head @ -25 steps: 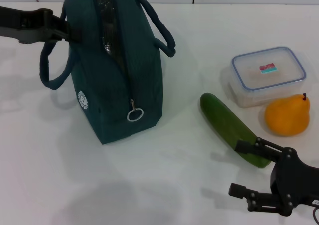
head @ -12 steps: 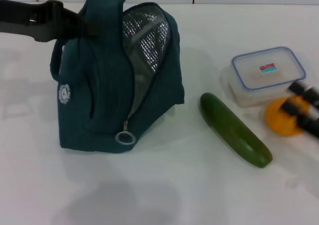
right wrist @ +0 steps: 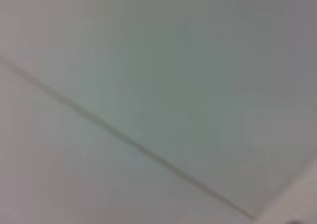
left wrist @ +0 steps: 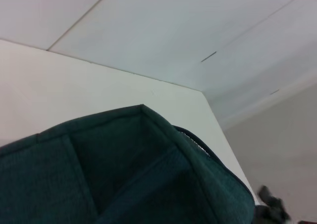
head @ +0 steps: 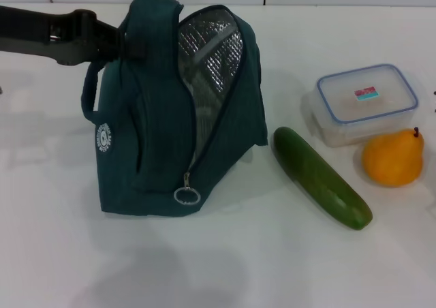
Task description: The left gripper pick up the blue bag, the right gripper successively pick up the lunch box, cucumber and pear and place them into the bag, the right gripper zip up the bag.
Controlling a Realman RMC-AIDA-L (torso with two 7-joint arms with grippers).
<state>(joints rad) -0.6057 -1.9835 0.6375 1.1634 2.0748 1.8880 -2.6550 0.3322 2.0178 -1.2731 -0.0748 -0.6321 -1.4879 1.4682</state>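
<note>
— Blue bag [head: 170,131], where does it stand?
— On the left half of the white tabletop [head: 225,260], upright, mouth unzipped, silver lining [head: 211,56] showing, ring zip pull [head: 187,195] hanging low at its front.
— And the left gripper [head: 121,41]?
— At the bag's top far-left corner, against the fabric; its jaws are clamped on it.
— The food?
— Cucumber [head: 321,177] lies just beside the bag, slanting toward the near right. Lunch box [head: 361,103] sits by the right edge, pear [head: 393,158] touching its near side.
— Right gripper?
— Out of sight.
</note>
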